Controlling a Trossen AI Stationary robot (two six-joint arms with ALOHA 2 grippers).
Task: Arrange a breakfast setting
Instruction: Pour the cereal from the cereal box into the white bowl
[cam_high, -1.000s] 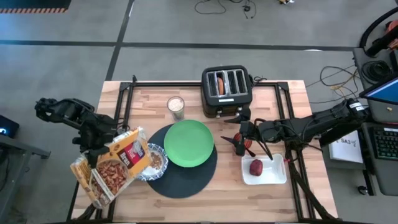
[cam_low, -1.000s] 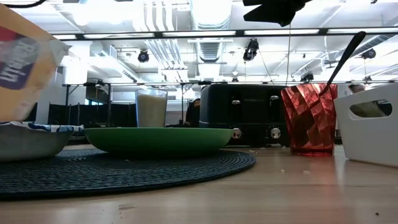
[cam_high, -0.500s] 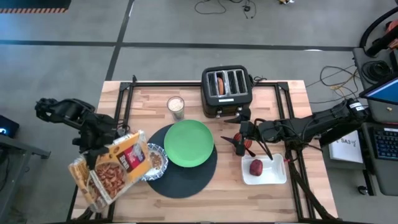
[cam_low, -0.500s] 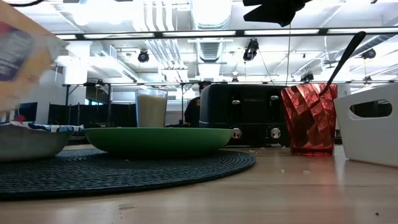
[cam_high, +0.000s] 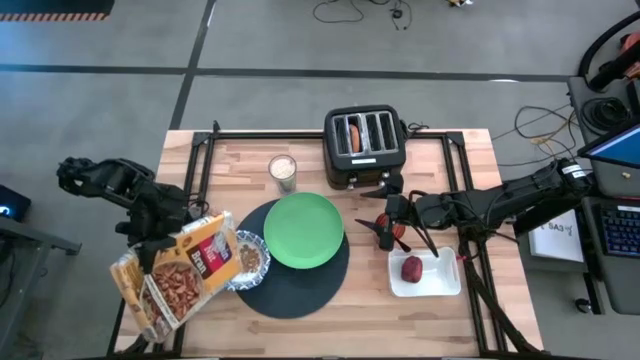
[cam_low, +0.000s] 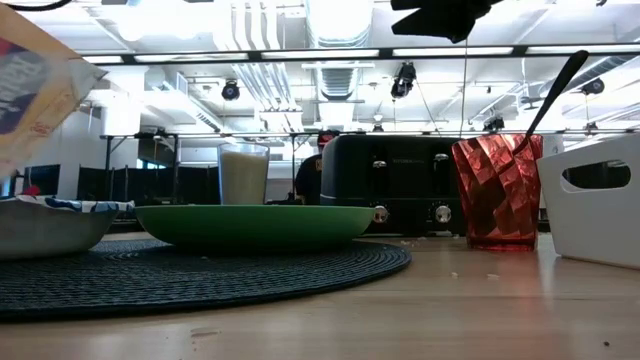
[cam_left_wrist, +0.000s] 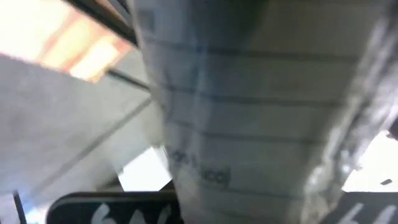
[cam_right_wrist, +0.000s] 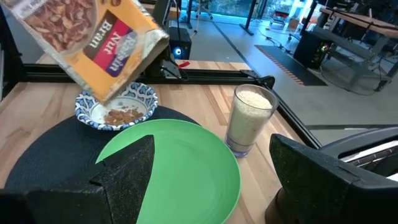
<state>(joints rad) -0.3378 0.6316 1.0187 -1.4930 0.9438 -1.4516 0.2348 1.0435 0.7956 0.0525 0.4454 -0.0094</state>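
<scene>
Mat (cam_high: 295, 285) is sitting nearest, carrying bowl (cam_high: 248, 258) with cereal and plate (cam_high: 303, 231). Left gripper (cam_high: 152, 240) is clamping shut on tilted cereal box (cam_high: 180, 268) over the bowl. Right gripper (cam_high: 383, 208) is hanging wide open, empty, above cup (cam_high: 396, 233) holding spoon (cam_low: 552, 88). Fruit (cam_high: 412, 268) is lying in white tray (cam_high: 444, 281); bagel (cam_high: 354, 134) is sitting in toaster (cam_high: 365, 147).

A cereal box (cam_high: 180, 272) hangs tilted above the wooden counter (cam_high: 240, 150) near its left edge — open end slanted downward. A black four-slot toaster (cam_high: 364, 146) stands at the far edge, a glass of white grains (cam_high: 283, 170) just left of it. Near the right side sits a white rectangular tray (cam_high: 440, 280) — a laptop (cam_high: 618, 150) rests beyond the counter.
</scene>
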